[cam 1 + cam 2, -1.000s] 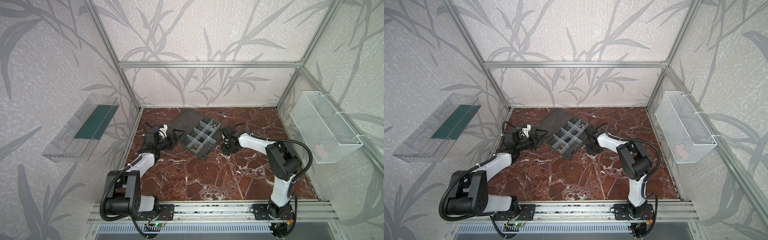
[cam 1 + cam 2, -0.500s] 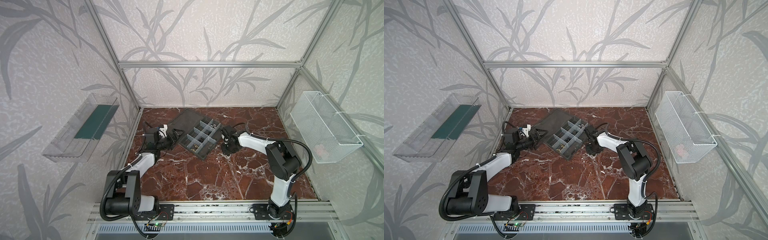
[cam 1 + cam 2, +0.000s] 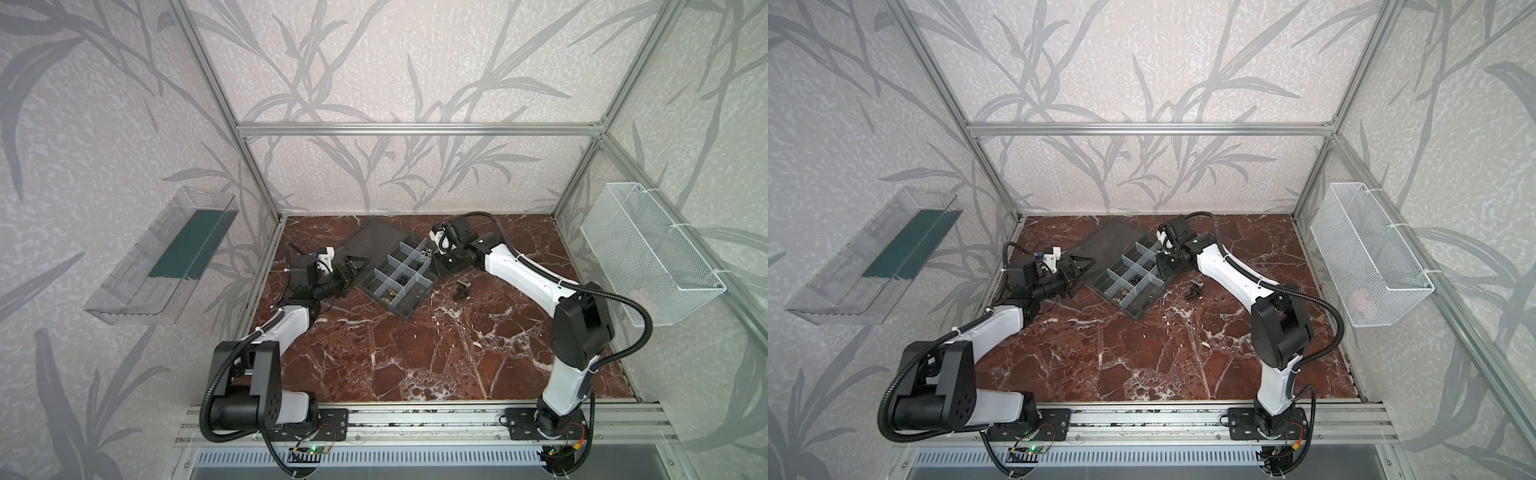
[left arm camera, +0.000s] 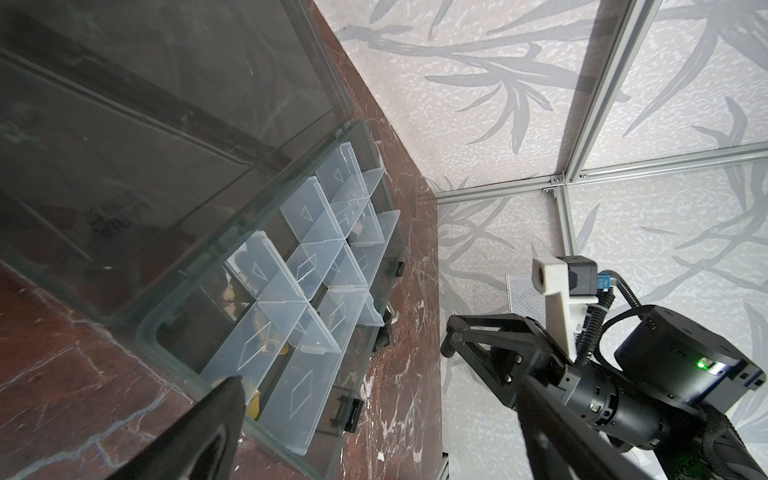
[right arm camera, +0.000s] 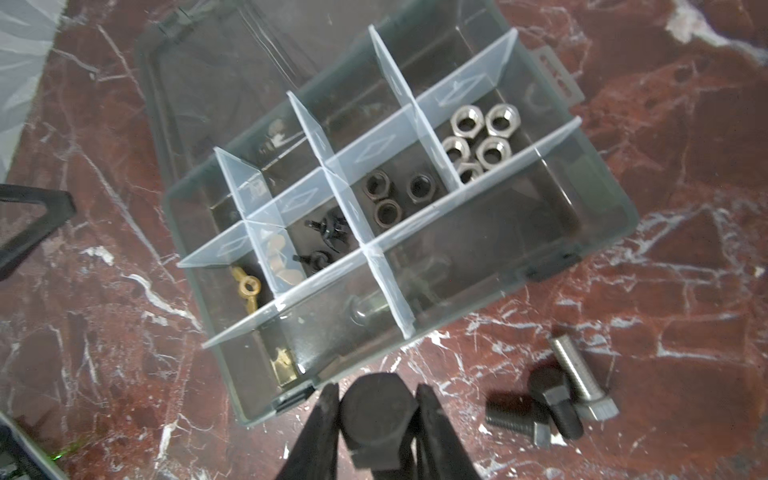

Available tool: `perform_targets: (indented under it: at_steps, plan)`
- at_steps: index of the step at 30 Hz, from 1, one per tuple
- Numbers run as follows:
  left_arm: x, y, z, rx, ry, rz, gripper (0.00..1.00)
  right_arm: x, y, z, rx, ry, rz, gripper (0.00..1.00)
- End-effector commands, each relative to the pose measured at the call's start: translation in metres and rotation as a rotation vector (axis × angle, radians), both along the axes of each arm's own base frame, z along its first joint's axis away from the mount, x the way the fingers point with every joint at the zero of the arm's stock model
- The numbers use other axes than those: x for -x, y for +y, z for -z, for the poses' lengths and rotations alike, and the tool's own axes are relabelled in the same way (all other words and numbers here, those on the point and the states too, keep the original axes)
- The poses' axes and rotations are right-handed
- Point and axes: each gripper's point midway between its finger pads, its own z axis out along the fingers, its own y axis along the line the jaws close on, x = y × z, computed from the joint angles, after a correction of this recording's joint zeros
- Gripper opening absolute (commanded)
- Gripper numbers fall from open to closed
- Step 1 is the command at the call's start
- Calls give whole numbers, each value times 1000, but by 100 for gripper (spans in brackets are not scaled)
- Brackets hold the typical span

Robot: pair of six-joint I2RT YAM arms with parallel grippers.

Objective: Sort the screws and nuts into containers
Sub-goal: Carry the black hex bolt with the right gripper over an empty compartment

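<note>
My right gripper (image 5: 377,419) is shut on a black hex-head screw (image 5: 376,409), just off the near edge of the dark grey organizer box (image 5: 623,208). Its containers hold silver nuts (image 5: 478,141), black nuts (image 5: 390,195), black wing nuts (image 5: 328,232) and a brass wing nut (image 5: 247,286). Three loose screws (image 5: 552,399) lie on the marble beside the box. In both top views the right gripper (image 3: 442,268) (image 3: 1165,270) hangs at the box's right side, with the loose screws (image 3: 462,289) (image 3: 1194,289) to its right. My left gripper (image 4: 378,386) (image 3: 353,266) stands open and empty at the left of the lid (image 3: 374,245).
The box's flat lid (image 4: 145,145) lies open toward the back left. A clear wall bin (image 3: 166,257) hangs on the left wall and a white wire mesh basket (image 3: 648,253) on the right wall. Aluminium frame posts border the marble floor (image 3: 415,365).
My right gripper has risen from the spot of the loose screws and shifted back and left toward the box, still shut on the black screw. The left arm has not moved.
</note>
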Motion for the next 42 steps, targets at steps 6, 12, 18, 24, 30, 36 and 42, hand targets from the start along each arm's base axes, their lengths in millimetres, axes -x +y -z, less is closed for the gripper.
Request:
perform_targets:
  at_steps: [6, 12, 18, 24, 30, 36, 42]
  plan:
    - [1, 0, -11, 1, -34, 5, 99, 5, 43, 30, -12, 62, -90, 9]
    - [1, 1, -10, -1, -34, 4, 99, 5, 54, 49, 39, 69, -114, 9]
    - [2, 1, -10, -1, -35, 3, 100, 4, 54, 60, 91, 67, -122, 9]
    - [2, 1, -10, -2, -36, 3, 99, 7, 50, 71, 132, 82, -123, 11]
    - [2, 1, -10, 0, -35, 4, 99, 9, 49, 78, 152, 91, -126, 34]
    - [2, 1, -11, 1, -35, 3, 99, 8, 49, 70, 161, 68, -140, 49]
    - [2, 1, -11, 1, -36, 3, 100, 4, 29, 44, 212, -19, -101, 52]
